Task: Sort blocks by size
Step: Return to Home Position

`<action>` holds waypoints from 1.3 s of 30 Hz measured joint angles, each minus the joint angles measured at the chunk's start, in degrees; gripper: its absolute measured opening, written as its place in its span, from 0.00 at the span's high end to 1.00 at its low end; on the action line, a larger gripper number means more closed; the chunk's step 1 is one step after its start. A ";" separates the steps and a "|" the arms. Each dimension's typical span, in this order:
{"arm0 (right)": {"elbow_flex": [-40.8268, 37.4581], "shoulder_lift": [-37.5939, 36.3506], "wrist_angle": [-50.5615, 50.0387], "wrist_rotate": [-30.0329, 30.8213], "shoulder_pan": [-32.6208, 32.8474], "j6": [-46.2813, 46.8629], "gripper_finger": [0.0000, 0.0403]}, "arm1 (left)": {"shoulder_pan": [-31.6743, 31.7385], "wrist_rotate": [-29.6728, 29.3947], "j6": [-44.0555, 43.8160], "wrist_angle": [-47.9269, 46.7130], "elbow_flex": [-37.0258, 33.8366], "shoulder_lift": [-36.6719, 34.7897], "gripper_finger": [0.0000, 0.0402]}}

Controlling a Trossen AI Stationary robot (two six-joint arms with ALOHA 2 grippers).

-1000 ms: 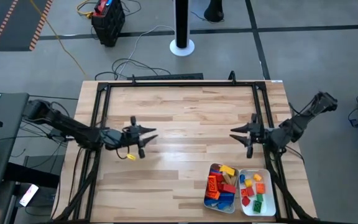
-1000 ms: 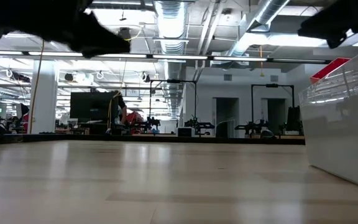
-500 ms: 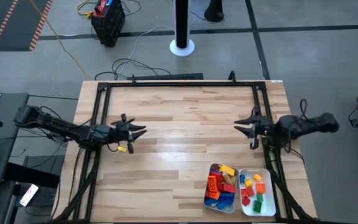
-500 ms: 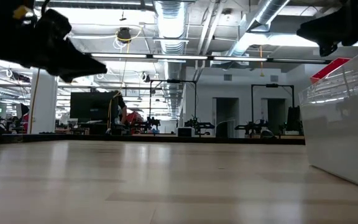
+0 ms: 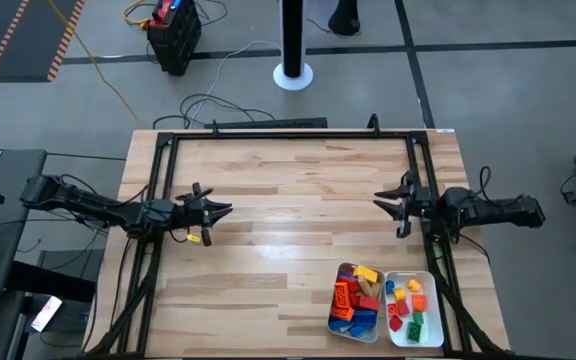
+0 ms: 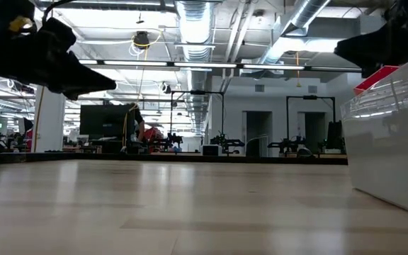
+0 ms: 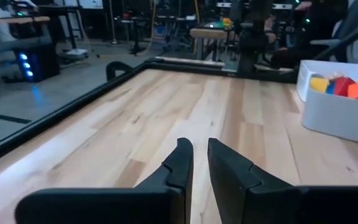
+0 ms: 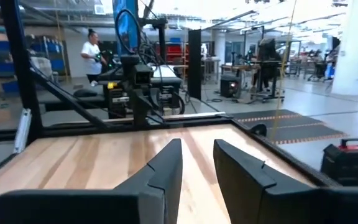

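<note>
The blocks lie in two white trays at the table's near right. The left tray (image 5: 334,310) holds longer red, blue, orange, yellow and tan blocks (image 5: 356,298). The right tray (image 5: 431,290) holds short red, orange, green and yellow blocks (image 5: 409,306). My left gripper (image 5: 230,209) hovers level over the table's left side, pointing right, fingers nearly together (image 7: 194,149) with nothing between them. My right gripper (image 5: 376,204) hovers level at the right side, pointing left, a small empty gap between its fingers (image 8: 197,149). Both are far from the trays.
A black metal frame (image 5: 288,131) runs around the tabletop's far and side edges. Bare wood lies between the two grippers. In the low view a tray wall (image 6: 392,142) stands at the right. Beyond the table a person (image 8: 94,46) stands in the room.
My left gripper has drawn back toward the table's left edge and sunk a little. My right arm has swung round and straightened across the right edge, while its gripper has dropped slightly and stays pointing left. The blocks and trays have not moved.
</note>
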 joint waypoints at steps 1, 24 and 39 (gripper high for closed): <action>-0.81 -0.02 1.13 -0.18 0.02 0.72 0.67 | 0.00 0.18 0.00 -0.17 -0.02 -0.12 0.90; -3.00 0.26 -3.57 3.00 -1.03 20.19 0.67 | -0.02 -0.29 -3.21 -20.09 -0.24 -0.18 0.90; -3.00 0.26 -3.90 3.00 -1.03 20.19 0.67 | -0.02 -0.28 2.58 -27.12 1.33 0.19 0.90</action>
